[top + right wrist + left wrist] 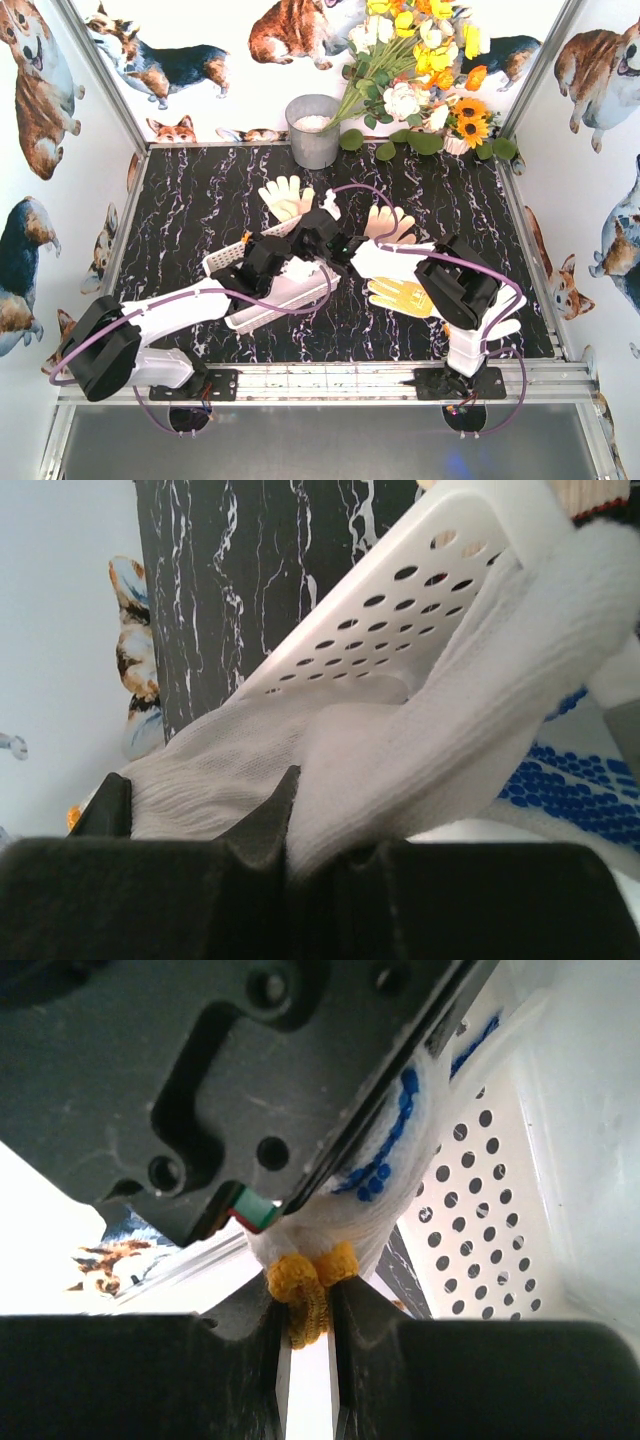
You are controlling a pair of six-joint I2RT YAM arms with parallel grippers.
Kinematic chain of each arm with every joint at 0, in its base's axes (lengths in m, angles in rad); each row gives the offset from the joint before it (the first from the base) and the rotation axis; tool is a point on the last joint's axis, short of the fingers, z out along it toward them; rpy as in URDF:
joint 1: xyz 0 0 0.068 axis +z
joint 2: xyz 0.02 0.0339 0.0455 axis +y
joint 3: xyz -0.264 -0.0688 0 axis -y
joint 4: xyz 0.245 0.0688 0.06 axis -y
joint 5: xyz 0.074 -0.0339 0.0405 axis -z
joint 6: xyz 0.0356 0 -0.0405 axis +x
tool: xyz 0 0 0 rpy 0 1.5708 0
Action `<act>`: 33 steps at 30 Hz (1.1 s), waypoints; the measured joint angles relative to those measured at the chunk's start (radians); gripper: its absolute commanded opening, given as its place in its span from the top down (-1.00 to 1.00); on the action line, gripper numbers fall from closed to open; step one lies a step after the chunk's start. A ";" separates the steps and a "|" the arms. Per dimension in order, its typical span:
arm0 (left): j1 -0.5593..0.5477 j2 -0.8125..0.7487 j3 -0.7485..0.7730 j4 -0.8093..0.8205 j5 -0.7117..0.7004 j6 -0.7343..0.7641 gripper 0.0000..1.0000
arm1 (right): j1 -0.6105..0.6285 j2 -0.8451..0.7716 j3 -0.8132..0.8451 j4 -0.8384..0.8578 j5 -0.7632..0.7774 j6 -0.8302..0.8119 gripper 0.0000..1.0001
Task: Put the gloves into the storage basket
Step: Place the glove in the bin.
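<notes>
The white storage basket (262, 296) lies mid-table; its dotted wall shows in the left wrist view (480, 1220) and the right wrist view (390, 610). My left gripper (303, 250) (308, 1325) is shut on the orange cuff of the blue-dotted glove (385, 1150), over the basket. My right gripper (345, 250) (290, 855) is shut on the same glove (450, 730) (380, 262) at the basket's right end. The blue-dotted glove also shows in the right wrist view (570, 775). One cream glove (285, 195) lies behind the basket, another (390, 224) to its right. The yellow glove (400, 296) lies beside the right arm.
A grey metal bucket (314, 130) stands at the back centre, with a bunch of artificial flowers (420, 60) to its right. Dog-print walls close in the left, right and back. A metal rail (330, 380) runs along the near edge.
</notes>
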 measured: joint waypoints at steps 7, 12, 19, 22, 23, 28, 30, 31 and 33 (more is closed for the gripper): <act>0.026 0.015 -0.007 -0.023 0.026 -0.018 1.00 | 0.005 0.034 0.016 0.001 0.009 0.008 1.00; 0.026 -0.020 -0.074 -0.051 0.033 -0.074 1.00 | 0.041 0.074 0.013 0.016 -0.001 0.033 1.00; 0.026 -0.096 -0.109 -0.130 0.049 -0.134 1.00 | 0.080 0.084 0.012 0.016 -0.006 0.063 1.00; 0.027 -0.103 -0.119 -0.150 0.058 -0.154 1.00 | 0.090 0.097 0.013 0.016 -0.007 0.077 1.00; 0.027 -0.103 -0.123 -0.155 0.061 -0.161 1.00 | 0.092 0.104 0.013 0.016 -0.010 0.085 1.00; 0.030 -0.087 -0.128 -0.190 0.074 -0.193 0.40 | 0.101 0.137 0.013 0.026 -0.017 0.137 1.00; 0.031 -0.081 -0.127 -0.205 0.066 -0.197 0.15 | 0.105 0.139 0.009 0.018 -0.010 0.143 1.00; 0.033 -0.078 -0.126 -0.215 0.060 -0.199 -0.06 | 0.106 0.139 0.007 0.016 -0.002 0.144 1.00; 0.035 -0.072 -0.124 -0.234 0.047 -0.202 -0.46 | 0.110 0.139 0.005 0.011 0.014 0.150 1.00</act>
